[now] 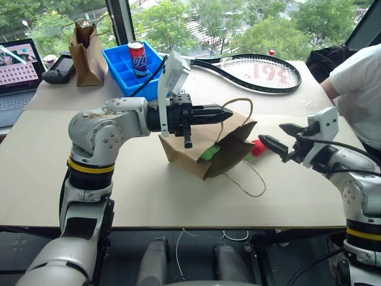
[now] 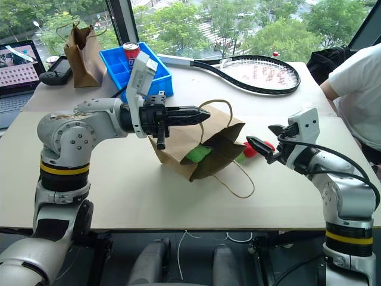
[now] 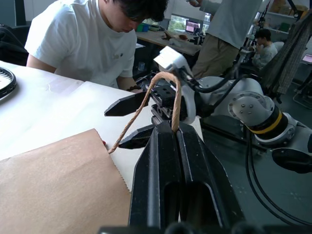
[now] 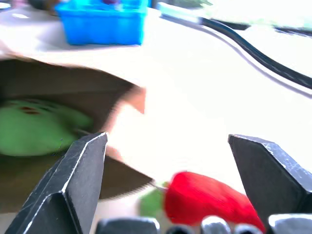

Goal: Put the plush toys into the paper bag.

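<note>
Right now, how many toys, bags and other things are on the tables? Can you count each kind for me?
Plush toys: 2, a lime-green one in the wide bag, a red chili beside it
Paper bags: 2, the wide one and a narrow dark one
Tennis rackets: 1
Blue bins: 1
Soda cans: 1
Laptops: 1
Game controllers: 1
Total: 9

arms: silver-grey | elbow bands: yellow, black | cables: black

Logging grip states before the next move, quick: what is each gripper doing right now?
Left gripper: shut on the paper bag handle, holding the bag up.
Right gripper: open, holding nothing, beside the red chili toy.
</note>
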`<control>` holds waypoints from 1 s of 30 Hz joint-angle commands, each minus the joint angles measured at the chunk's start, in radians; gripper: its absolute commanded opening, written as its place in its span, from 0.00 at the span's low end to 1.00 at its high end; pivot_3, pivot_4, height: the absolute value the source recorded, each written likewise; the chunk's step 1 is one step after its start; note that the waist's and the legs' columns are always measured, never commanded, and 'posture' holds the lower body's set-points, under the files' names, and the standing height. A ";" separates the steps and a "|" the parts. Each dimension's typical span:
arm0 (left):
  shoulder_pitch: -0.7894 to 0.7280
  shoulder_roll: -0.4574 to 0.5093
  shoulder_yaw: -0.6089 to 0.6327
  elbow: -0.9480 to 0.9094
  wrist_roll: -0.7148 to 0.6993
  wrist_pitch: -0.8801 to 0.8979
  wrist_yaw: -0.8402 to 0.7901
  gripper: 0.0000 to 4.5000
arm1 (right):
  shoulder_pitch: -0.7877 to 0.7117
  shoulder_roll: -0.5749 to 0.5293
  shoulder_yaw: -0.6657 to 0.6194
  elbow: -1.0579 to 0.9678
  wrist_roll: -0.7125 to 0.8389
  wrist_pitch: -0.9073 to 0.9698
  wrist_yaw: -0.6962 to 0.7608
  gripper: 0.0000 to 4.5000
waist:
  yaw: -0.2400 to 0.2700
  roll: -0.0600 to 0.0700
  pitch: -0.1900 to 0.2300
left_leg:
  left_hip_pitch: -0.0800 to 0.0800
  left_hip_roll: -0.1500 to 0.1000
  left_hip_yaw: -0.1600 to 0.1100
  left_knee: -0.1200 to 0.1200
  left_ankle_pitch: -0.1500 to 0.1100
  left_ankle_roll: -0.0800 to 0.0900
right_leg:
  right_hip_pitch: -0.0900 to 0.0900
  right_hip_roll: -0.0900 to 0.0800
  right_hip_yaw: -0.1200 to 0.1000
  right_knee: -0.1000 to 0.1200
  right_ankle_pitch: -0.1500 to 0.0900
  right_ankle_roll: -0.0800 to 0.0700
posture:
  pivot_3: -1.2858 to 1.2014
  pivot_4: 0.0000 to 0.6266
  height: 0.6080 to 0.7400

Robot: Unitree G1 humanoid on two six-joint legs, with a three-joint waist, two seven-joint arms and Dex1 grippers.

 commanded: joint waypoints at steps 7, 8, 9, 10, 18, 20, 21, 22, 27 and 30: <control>-0.003 0.025 0.014 -0.048 -0.024 -0.005 0.014 0.00 | -0.230 0.135 0.067 0.608 -0.143 -0.248 -0.090 0.97 | -0.003 0.001 0.001 | 0.000 -0.001 0.000 -0.001 0.000 0.001 | 0.000 0.000 0.001 0.000 0.003 0.006 | 0.52 0.24 1.00; -0.001 0.027 0.014 -0.051 -0.024 -0.006 0.018 0.00 | -0.234 0.138 0.088 0.659 -0.169 -0.260 -0.095 0.97 | -0.002 0.001 0.001 | 0.000 -0.001 0.000 -0.002 0.000 0.001 | 0.000 0.000 0.001 0.000 0.003 0.006 | 0.52 0.24 1.00; 0.000 0.029 0.015 -0.053 -0.024 -0.007 0.021 0.00 | -0.235 0.139 0.104 0.700 -0.190 -0.266 -0.101 0.97 | -0.001 0.001 0.001 | -0.001 -0.001 0.000 -0.002 0.000 0.001 | 0.000 0.000 0.001 0.000 0.003 0.007 | 0.52 0.24 1.00; 0.001 0.031 0.016 -0.055 -0.024 -0.008 0.023 0.00 | -0.234 0.139 0.117 0.730 -0.206 -0.268 -0.107 0.97 | 0.000 0.001 0.001 | -0.001 -0.001 0.000 -0.002 0.000 0.001 | 0.000 0.000 0.001 0.000 0.003 0.007 | 0.52 0.24 1.00; 0.002 0.041 0.019 -0.052 -0.024 -0.010 0.035 0.00 | -0.120 0.074 0.095 0.562 -0.188 -0.246 -0.072 0.44 | 0.010 0.001 0.000 | 0.002 -0.001 -0.001 -0.001 0.000 0.000 | 0.005 0.000 0.000 -0.001 0.000 0.004 | 0.52 0.24 1.00; -0.001 0.041 0.014 -0.046 -0.023 -0.014 0.031 0.00 | -0.076 0.043 0.072 0.451 -0.159 -0.202 -0.058 0.28 | 0.014 0.001 0.000 | 0.002 -0.002 -0.001 0.000 0.000 0.000 | 0.006 0.000 0.001 -0.001 -0.001 0.002 | 0.52 0.24 1.00; -0.002 0.041 0.013 -0.042 -0.021 -0.017 0.029 0.00 | -0.059 0.031 0.061 0.408 -0.145 -0.186 -0.053 0.22 | 0.017 0.001 0.000 | 0.002 -0.002 -0.001 0.000 0.000 0.000 | 0.006 0.000 0.001 -0.001 -0.001 0.002 | 0.52 0.24 1.00; -0.005 0.039 0.009 -0.035 -0.018 -0.021 0.027 0.00 | -0.040 0.013 0.043 0.355 -0.127 -0.159 -0.049 0.14 | 0.018 0.001 0.000 | 0.001 -0.002 -0.001 0.000 0.000 0.000 | 0.005 0.000 0.001 -0.001 -0.001 0.002 | 0.52 0.24 1.00; -0.017 0.028 -0.001 -0.018 -0.015 -0.028 0.017 0.00 | 0.032 -0.110 -0.095 0.030 0.077 0.073 0.025 0.00 | 0.018 0.002 0.001 | -0.002 -0.002 0.000 0.000 0.000 0.000 | 0.002 0.000 0.002 -0.001 -0.001 0.001 | 0.52 0.24 1.00; -0.023 0.024 -0.008 -0.008 -0.013 -0.032 0.006 0.00 | 0.057 -0.199 -0.103 -0.185 0.221 0.248 0.078 0.00 | 0.011 0.003 0.001 | -0.001 -0.002 0.000 -0.001 0.000 0.000 | 0.001 0.000 0.002 0.000 -0.001 0.002 | 0.52 0.24 1.00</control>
